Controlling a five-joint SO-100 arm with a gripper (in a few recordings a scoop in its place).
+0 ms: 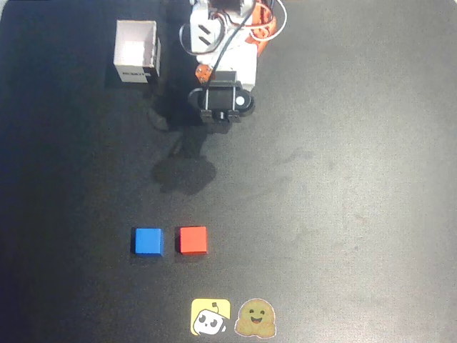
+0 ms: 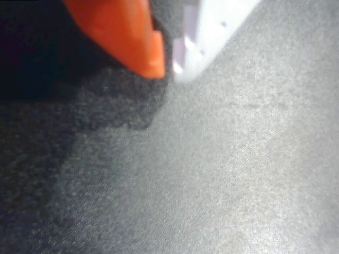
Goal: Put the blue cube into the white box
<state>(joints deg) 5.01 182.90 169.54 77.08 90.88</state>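
Now | matte blue cube [image 1: 148,241] on dark mat | square white box [image 1: 136,51] | gripper [image 2: 167,66] fingertips nearly touching, empty

overhead view is evenly lit but soft and grainy, and the dark table [image 1: 343,214] washes paler toward the right. the arm's blurred shadow [image 1: 184,171] lies below and left of its base. wrist view is heavily blurred, its upper left sunk in shadow [image 2: 42,79], fingers [image 2: 127,37] unsharp.
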